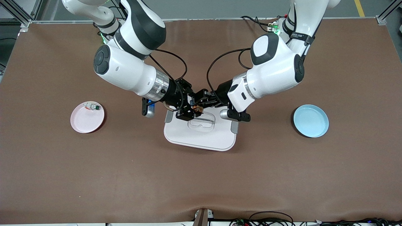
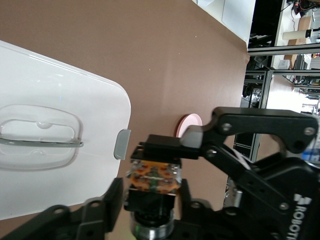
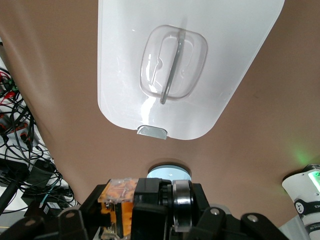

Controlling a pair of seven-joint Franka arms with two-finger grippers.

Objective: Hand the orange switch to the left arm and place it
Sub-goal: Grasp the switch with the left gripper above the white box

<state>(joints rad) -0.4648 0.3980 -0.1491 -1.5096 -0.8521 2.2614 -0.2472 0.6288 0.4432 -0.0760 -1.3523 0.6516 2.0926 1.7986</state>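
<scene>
The white box (image 1: pixel 201 133) sits mid-table, nearer the front edge than the grippers. Over its lid, the right gripper (image 1: pixel 188 110) and left gripper (image 1: pixel 204 101) meet, both apparently pinching the orange switch (image 1: pixel 197 109). Risk: if one lets go before the other's grip is firm, the switch could drop onto the box.

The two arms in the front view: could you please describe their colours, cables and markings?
Both arms are glossy white with black joint bands and silver wrist rings. The left gripper and right gripper are black. Black cables loop above the wrists, and green lights glow near both bases.
</scene>
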